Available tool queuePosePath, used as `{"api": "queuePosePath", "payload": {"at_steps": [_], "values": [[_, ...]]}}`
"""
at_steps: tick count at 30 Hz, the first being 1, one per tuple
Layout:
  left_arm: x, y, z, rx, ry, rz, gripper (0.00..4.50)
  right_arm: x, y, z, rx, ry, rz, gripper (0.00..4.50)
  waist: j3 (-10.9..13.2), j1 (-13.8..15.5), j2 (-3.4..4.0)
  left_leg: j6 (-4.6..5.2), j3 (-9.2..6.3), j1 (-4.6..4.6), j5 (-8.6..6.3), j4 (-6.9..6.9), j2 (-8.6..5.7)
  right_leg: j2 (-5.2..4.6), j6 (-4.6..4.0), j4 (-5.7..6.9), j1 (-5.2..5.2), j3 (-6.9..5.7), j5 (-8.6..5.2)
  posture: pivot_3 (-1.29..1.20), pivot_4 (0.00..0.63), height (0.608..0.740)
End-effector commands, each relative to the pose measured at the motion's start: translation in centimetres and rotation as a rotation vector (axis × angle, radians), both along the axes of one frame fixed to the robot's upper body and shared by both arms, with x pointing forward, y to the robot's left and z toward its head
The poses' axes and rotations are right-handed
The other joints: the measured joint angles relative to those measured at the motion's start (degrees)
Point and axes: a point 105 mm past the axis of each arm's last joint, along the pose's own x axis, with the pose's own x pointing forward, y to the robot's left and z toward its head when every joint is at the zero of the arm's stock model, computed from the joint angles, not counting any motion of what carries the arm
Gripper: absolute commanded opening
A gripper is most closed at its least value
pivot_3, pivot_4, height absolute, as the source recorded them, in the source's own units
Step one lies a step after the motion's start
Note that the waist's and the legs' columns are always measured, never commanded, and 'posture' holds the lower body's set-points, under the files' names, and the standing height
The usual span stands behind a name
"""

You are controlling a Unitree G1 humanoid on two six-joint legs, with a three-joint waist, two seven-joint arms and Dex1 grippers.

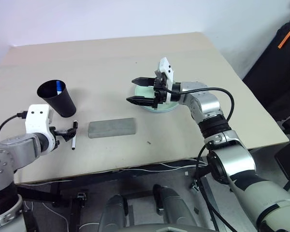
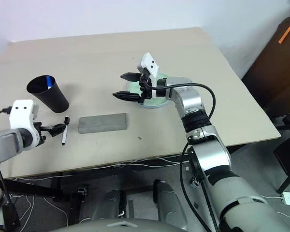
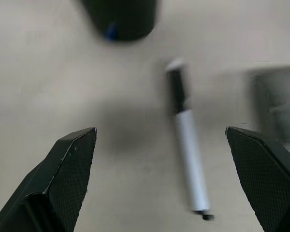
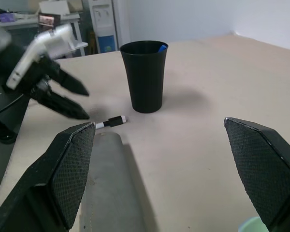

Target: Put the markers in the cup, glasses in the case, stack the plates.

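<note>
The black cup [image 1: 58, 99] stands upright at the left of the table, with the blue-capped marker [image 1: 59, 87] inside it. The black-capped marker [image 1: 74, 136] lies flat on the table just in front of the cup. My left gripper [image 1: 70, 129] is open and tilted down over this marker [image 3: 186, 159], which lies between the spread fingers without touching them. The grey case [image 1: 111, 127] lies shut, to the right of that marker. My right gripper [image 1: 131, 90] hangs open and empty, pointing left, above a pale mint plate [image 1: 170, 107] that it partly hides. The glasses are out of view.
The table [image 1: 111, 53] is bare tan wood across its far half. A dark bag with an orange strap [image 1: 280, 53] stands off the table's right edge. Cables hang below the front edge.
</note>
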Motion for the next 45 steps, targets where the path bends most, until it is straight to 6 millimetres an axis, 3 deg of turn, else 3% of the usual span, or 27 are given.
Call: {"api": "queuePosePath", "payload": {"at_steps": [1, 9, 13, 16, 19, 27, 34, 40, 45], "values": [[1.0, -0.2, -0.3, 0.024, -0.008, 0.014, 4.47, -0.2, 0.3, 1.5, 0.019, -0.066, 0.007, 4.5, 0.0, 0.0, 0.0, 0.0, 0.0, -0.02, 0.0, 0.0, 0.0, 0.0, 0.0, -0.01, -0.01, 0.0, 0.0, 0.0, 0.15, 0.733], [2.5, -1.5, -1.5, 0.041, -0.001, -0.033, 4.47, 0.1, 0.1, 1.5, 0.014, -0.074, -0.025, 4.5, 0.0, 0.2, 0.01, -0.01, 0.0, 0.07, 0.0, 0.01, -0.04, -0.03, -0.13, -0.03, 0.08, 0.01, 0.1, 0.0, 0.15, 0.733], [3.1, -2.3, -1.4, 0.042, 0.0, -0.066, 4.3, 0.0, 0.0, 1.2, 0.009, -0.069, -0.026, 4.5, 0.0, 0.1, 0.04, -0.16, -0.14, 0.64, -0.09, -0.08, -0.04, 0.01, -0.18, -0.32, 0.67, -0.05, 0.14, 0.0, 0.15, 0.733], [3.1, -1.9, -1.5, 0.034, 0.016, -0.044, 3.58, 0.0, 0.0, 1.2, 0.013, -0.066, -0.031, 4.5, 0.0, 0.0, 0.08, -0.21, -0.41, 0.59, -0.13, -0.14, -0.04, 0.15, -0.08, -0.84, 0.86, -0.13, 0.26, 0.0, 0.15, 0.733], [2.9, -1.4, -1.6, 0.044, 0.041, -0.022, 2.51, 0.1, -0.1, 1.1, 0.011, -0.069, -0.04, 4.5, 0.0, -0.3, 0.19, -0.21, -0.71, 0.17, -0.13, -0.37, 0.04, 0.26, 0.05, -2.39, 1.11, -0.49, 1.41, 0.0, 0.15, 0.733], [2.4, -0.7, -1.5, 0.058, 0.067, 0.009, 0.03, 0.2, -0.2, 1.1, 0.011, -0.068, -0.047, 4.5, 0.0, -0.5, 0.2, -0.15, -0.58, -0.04, -0.1, -0.35, 0.03, 0.24, 0.06, -2.28, 0.77, -0.36, 1.47, 0.0, 0.15, 0.733], [1.9, -1.1, -0.7, 0.102, 0.045, -0.021, 0.03, 0.2, -0.1, 1.2, 0.01, -0.068, -0.042, 4.5, 0.0, -0.6, 0.2, -0.04, -0.46, -0.02, -0.03, -0.33, 0.01, 0.29, -0.02, -2.05, 0.59, -0.14, 1.42, 0.0, 0.15, 0.733], [3.1, -3.0, 3.5, 0.047, -0.237, -0.18, 0.03, -0.5, -0.1, 1.3, 0.018, -0.043, 0.008, 4.5, 0.0, -0.1, 0.19, -0.03, -0.38, -0.27, -0.02, -0.26, 0.01, 0.28, -0.02, -2.02, 0.35, -0.06, 1.42, 0.0, 0.15, 0.733], [3.2, -2.7, 7.1, 0.048, -0.462, -0.265, 0.03, -1.5, -0.3, 1.8, 0.048, -0.022, 0.069, 4.5, 0.0, -0.1, 0.2, -0.03, -0.29, -0.3, -0.02, -0.25, 0.01, 0.27, -0.03, -2.03, 0.31, -0.01, 1.39, 0.0, 0.15, 0.733]]}}
